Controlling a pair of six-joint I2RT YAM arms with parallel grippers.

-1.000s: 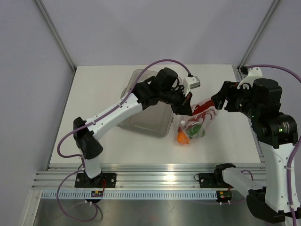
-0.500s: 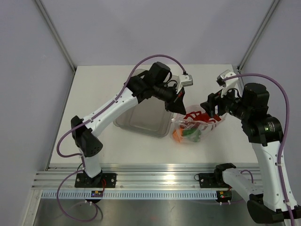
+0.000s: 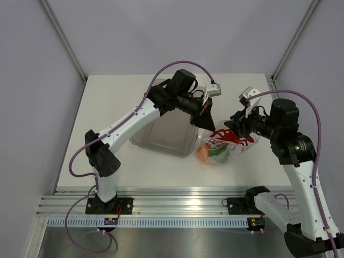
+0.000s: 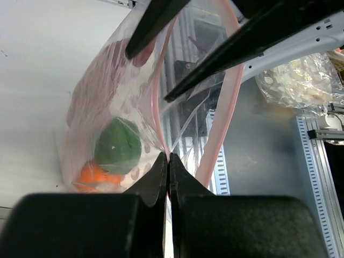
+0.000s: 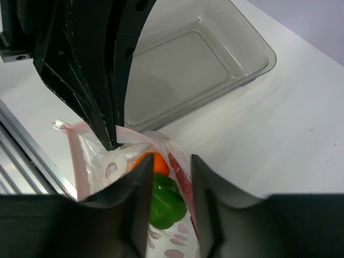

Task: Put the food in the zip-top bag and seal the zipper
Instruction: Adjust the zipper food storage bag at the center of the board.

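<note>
Rigid clear rectangular tray (image 3: pixel 164 131) lies left; left gripper (image 3: pixel 206 119), jaws pressed together, pinches the thin pink zipper (image 4: pixel 156 107) of the floppy clear zip-top bag (image 3: pixel 239 150) holding red lobster (image 3: pixel 228 134), green pepper (image 4: pixel 118 145), orange fruit (image 4: pixel 91 174); right gripper (image 5: pixel 171 161), jaws spread, straddles the bag's rim.

From overhead behind the bases, you see both arms. Your wrist cameras look closely along the left gripper (image 4: pixel 166 158) and right gripper (image 5: pixel 171 161), sharing the zip-top bag (image 4: pixel 102 91) just ahead, from opposite sides.
</note>
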